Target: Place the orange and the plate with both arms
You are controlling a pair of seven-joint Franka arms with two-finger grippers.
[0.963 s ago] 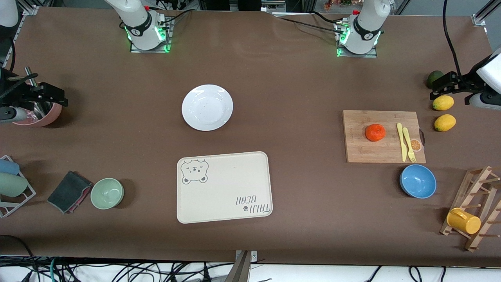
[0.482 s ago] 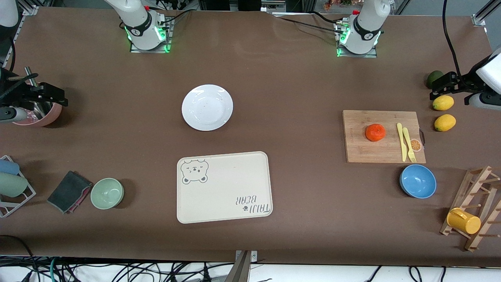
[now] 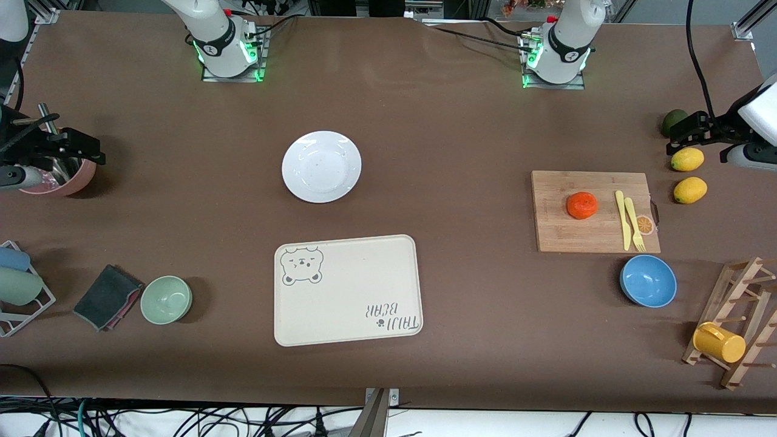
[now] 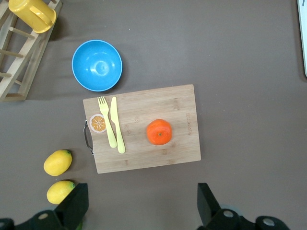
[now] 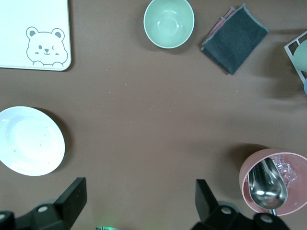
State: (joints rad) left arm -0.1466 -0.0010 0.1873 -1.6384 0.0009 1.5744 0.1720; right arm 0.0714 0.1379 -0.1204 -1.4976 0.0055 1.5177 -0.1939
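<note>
Two grippers hang wide open: left gripper near the lemons, right gripper over a pink pot. Brown table holds the plate; the orange sits on a cutting board.

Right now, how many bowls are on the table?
2. A green bowl sits beside the dark cloth toward the right arm's end; a blue bowl sits nearer the front camera than the cutting board. None seems hidden.
</note>
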